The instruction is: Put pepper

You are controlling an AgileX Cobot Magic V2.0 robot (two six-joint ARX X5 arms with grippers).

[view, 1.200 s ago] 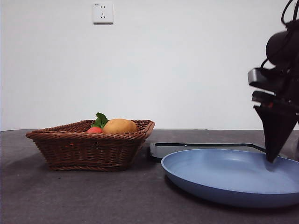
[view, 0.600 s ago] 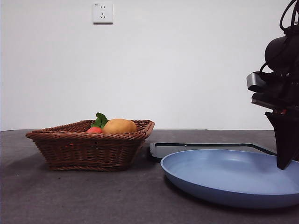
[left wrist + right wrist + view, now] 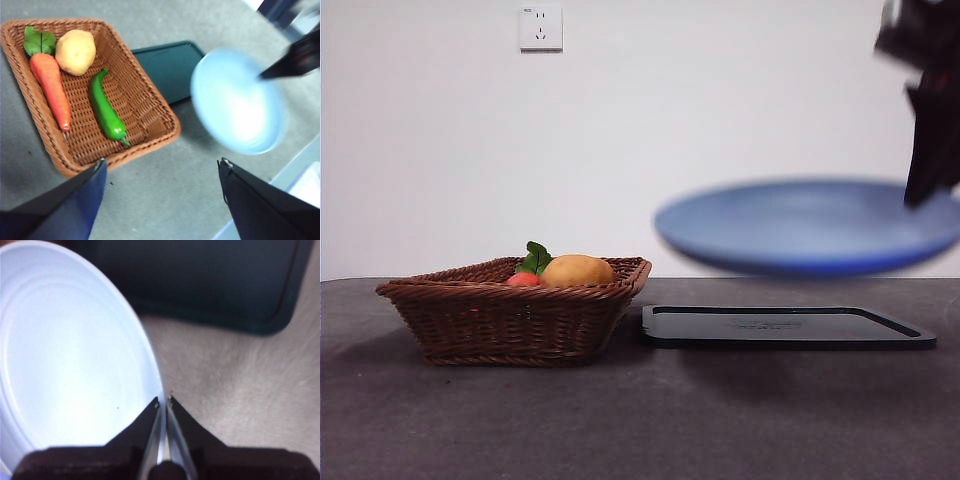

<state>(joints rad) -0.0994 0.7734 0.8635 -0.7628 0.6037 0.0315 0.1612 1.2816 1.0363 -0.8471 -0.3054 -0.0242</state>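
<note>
My right pincer [image 3: 163,402] is clenched on the rim of the round, shallow blue plate [image 3: 800,225], one jaw on each side of the edge, and the plate hangs in the air, blurred, above the flat black rectangular tray [image 3: 782,327] that lies on the dark grey table [image 3: 620,420]. In the front view that pincer shows as a dark shape at the upper right, touching the plate's right rim. My left pincer [image 3: 160,170] is released, its two jaws spread wide apart and holding nothing, high over the table and looking down on the basket.

Beside the tray, to its left in the front view, sits the brown woven wicker basket [image 3: 145,122]. The long, glossy green pepper [image 3: 106,109] lies inside it on the woven floor, between the orange carrot with green leaves [image 3: 50,87] and the basket's wall nearer the tray. The round pale yellow potato [image 3: 75,51] rests just beside the carrot's leafy end. On the white wall behind, a white socket [image 3: 540,27] is mounted.
</note>
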